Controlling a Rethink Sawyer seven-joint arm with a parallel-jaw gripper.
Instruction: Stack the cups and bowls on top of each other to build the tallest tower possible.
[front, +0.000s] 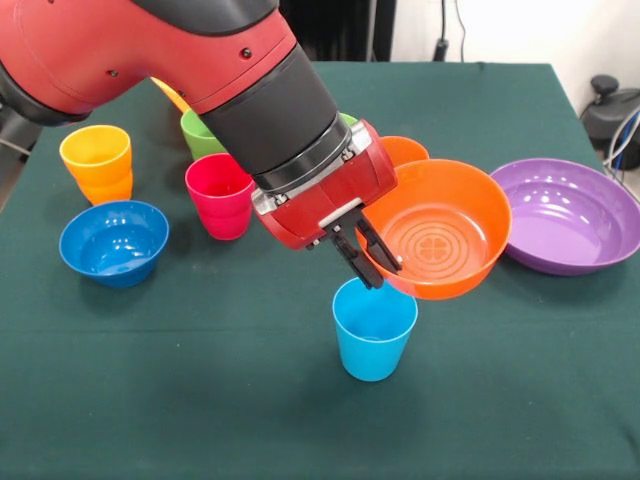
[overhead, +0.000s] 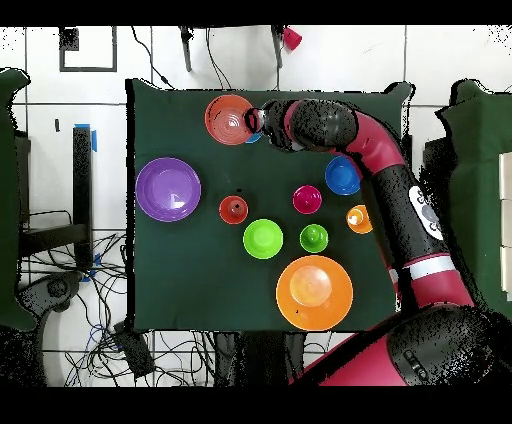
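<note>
My gripper (front: 366, 256) (overhead: 258, 122) is shut on the left rim of the smaller orange bowl (front: 440, 230) (overhead: 230, 118). The bowl hangs tilted, its inside facing the front camera. Its lower edge is just above the rim of the light blue cup (front: 375, 328) (overhead: 254, 137), which stands upright on the green cloth. Whether bowl and cup touch I cannot tell. From overhead the bowl and the arm hide most of that cup. No pile of cups and bowls shows.
Standing apart on the cloth are a purple bowl (front: 570, 215) (overhead: 168, 188), blue bowl (front: 113, 240) (overhead: 342, 175), magenta cup (front: 220, 195) (overhead: 307, 199), yellow-orange cup (front: 97, 162) (overhead: 359, 218), orange cup (front: 405, 150) (overhead: 233, 209), green cup (front: 200, 135) (overhead: 313, 237), light green bowl (overhead: 262, 238) and large yellow bowl (overhead: 314, 292).
</note>
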